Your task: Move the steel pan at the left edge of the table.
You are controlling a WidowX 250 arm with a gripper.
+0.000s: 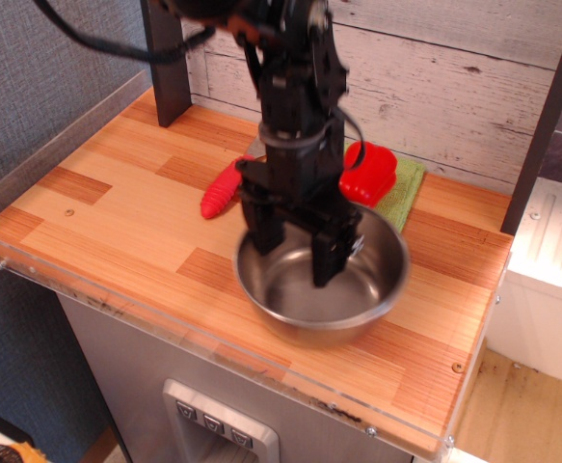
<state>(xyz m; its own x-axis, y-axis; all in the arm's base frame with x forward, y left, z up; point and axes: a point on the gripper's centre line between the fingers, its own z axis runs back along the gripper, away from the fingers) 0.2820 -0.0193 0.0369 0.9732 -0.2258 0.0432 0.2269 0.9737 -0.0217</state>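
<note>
The steel pan (375,282) is a shiny round bowl on the front right part of the wooden table (117,217). My gripper (295,249) hangs straight down over the pan's left half, jaws apart. One finger (262,231) is at the pan's back-left rim. The other finger (328,262) reaches down inside the bowl. Whether the fingers touch the metal is blurred. The arm hides the pan's back-left rim.
A red pepper (369,174) lies on a green cloth (403,198) just behind the pan. A red ribbed toy (220,193) lies left of the cloth. A dark post (165,68) stands at the back left. Clear plastic (88,289) edges the table's front.
</note>
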